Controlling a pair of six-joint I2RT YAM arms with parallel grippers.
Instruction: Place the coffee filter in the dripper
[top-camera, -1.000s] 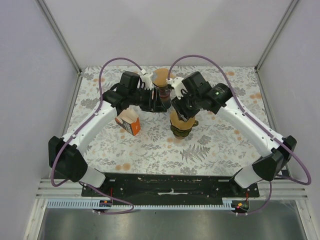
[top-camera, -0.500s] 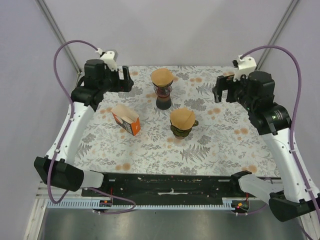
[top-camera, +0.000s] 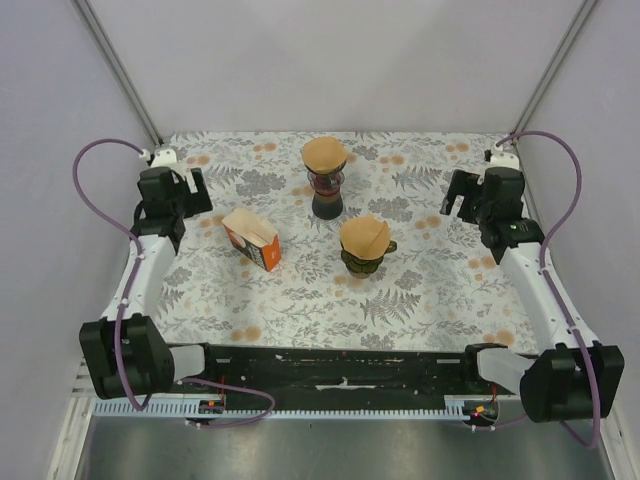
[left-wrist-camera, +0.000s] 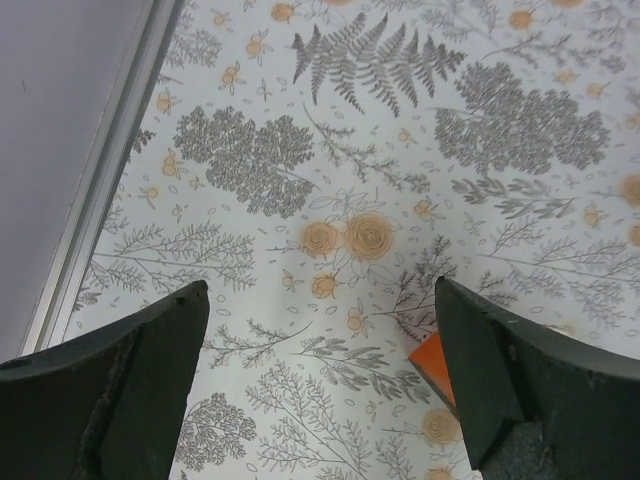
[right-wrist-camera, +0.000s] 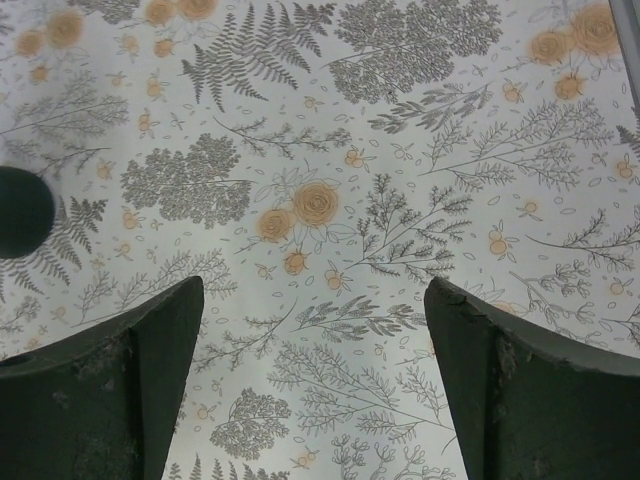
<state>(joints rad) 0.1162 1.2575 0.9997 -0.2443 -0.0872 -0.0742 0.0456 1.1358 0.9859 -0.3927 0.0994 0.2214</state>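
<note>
The right gripper (right-wrist-camera: 312, 292) is hanging above a floral tablecloth (right-wrist-camera: 400, 120), its two dark fingers (right-wrist-camera: 150, 370) standing wide apart at the bottom corners with only cloth showing between them. Two orange roses (right-wrist-camera: 300, 210) are lying just beyond the gap, and a grey fern (right-wrist-camera: 250, 50) print is spreading near the top. A dark round object (right-wrist-camera: 22, 212) is sitting at the left edge, partly cut off and too plain to identify.

Brown coffee filter (top-camera: 366, 234) sits in the squat green dripper (top-camera: 361, 263), upright; second filter (top-camera: 325, 153) tops the taller dark dripper (top-camera: 326, 195) behind
</note>
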